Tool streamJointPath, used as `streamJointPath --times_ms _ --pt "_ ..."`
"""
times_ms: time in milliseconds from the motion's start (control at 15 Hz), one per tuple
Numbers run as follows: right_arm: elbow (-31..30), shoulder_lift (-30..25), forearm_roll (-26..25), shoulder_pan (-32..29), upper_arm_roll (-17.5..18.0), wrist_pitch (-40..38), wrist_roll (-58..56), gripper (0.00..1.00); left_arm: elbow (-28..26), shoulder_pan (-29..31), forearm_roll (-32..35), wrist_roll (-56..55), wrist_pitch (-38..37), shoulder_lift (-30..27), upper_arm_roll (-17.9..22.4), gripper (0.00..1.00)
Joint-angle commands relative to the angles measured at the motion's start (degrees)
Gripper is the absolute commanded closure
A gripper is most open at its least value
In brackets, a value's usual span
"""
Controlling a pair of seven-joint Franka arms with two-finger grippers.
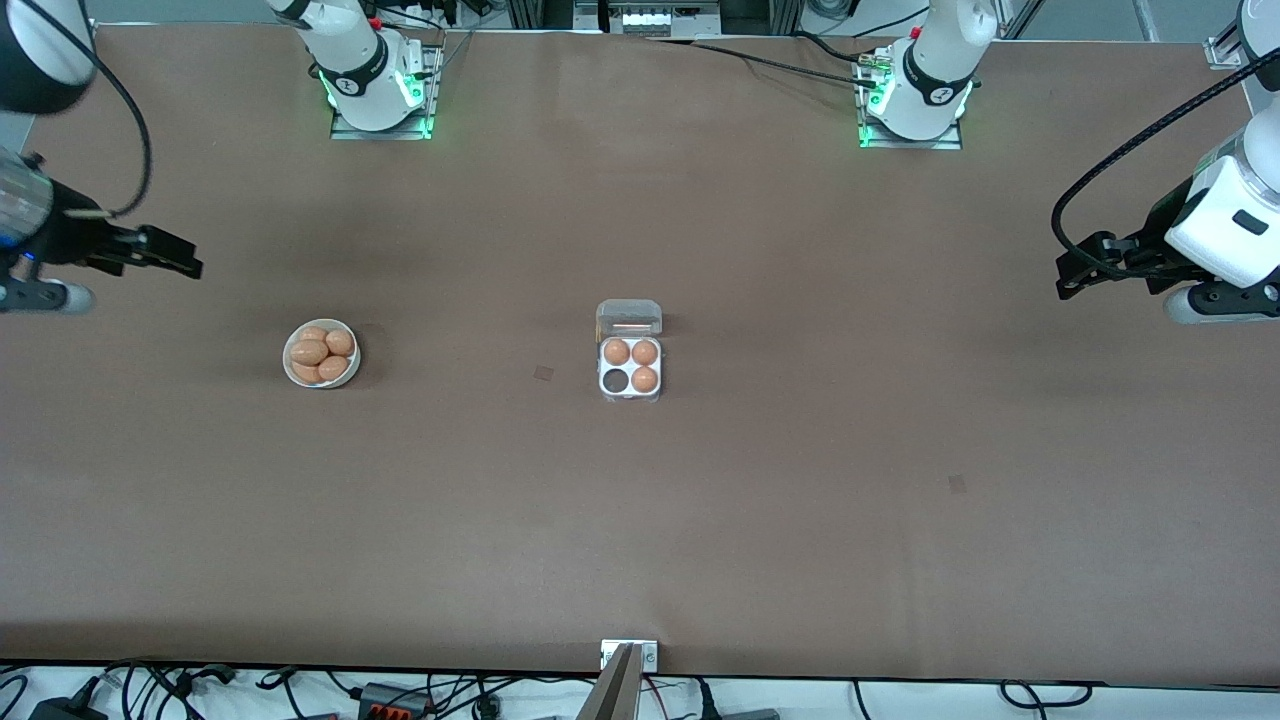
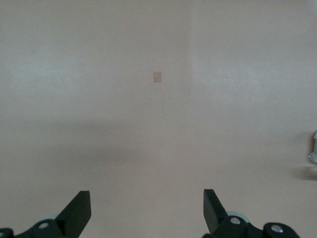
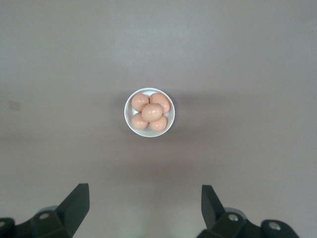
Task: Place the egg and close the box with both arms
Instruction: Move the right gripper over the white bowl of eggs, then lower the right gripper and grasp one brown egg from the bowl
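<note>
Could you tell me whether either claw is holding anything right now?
Nothing is held: the left claw and right claw are both open and empty.

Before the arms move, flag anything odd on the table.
Nothing stands out. The box sits square, lid open, three eggs in, one cell empty. The bowl is upright, eggs heaped, none spilled.

Mid-frame in the front view sits the small square clear-plastic egg carton (image 1: 630, 367); the round white bowl of eggs (image 1: 321, 353) lies toward the right arm's end.
</note>
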Motion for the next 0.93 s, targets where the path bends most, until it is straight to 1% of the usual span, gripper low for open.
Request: streamJointPath --times_ms 0,133,267,467,533,867 --pt "-0.83 3.63 -0.48 0.28 0.58 0.93 0.27 0.00 0.53 -0.01 0.32 0.19 -1.11 -0.66 -0.18 0.00" --pt "-0.66 7.75 0.22 -0.07 0.58 2.06 0.54 0.00 0.53 -0.01 0.32 0.19 -1.11 -0.66 -0.18 0.00" --pt "-0.66 11.45 2.05 -0.86 0.41 6.44 1.24 0.00 0.53 -0.01 0.32 0.19 -1.11 -0.66 -0.18 0.00" --pt "-0.48 16.63 9.69 -2.70 0.41 9.44 1.24 0.00 0.53 -0.01 0.32 0.19 -1.11 -0.66 -0.26 0.00" --pt "-0.57 18.22 10.50 -2.79 0.32 10.58 1.33 0.00 0.53 -0.01 0.32 0.19 -1.11 -0.66 -0.26 0.00" --pt "-0.57 24.73 10.85 -4.28 0.32 13.49 1.33 0.00 0.53 -0.19 0.32 0.19 -1.11 -0.66 -0.26 0.00"
